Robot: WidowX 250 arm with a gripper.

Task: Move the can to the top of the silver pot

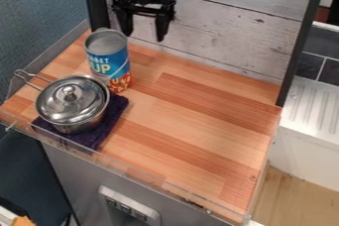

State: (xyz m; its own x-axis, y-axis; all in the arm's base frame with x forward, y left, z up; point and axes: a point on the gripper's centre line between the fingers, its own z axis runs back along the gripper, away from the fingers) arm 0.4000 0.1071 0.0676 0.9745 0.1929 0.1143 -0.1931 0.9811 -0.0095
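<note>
Standing: can [108, 64] | beside silver pot [74, 102], camera-left below jaws | jaws spread wide

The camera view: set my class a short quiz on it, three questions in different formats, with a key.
1. What lies directly under the silver pot? (a) a plate (b) a dark cloth (c) a wire rack
2. True or false: the can is lying on its side.
3. Fill in one word: the fingers of the gripper are ____.

Key: 1 b; 2 false, it stands upright; 3 open.
</note>
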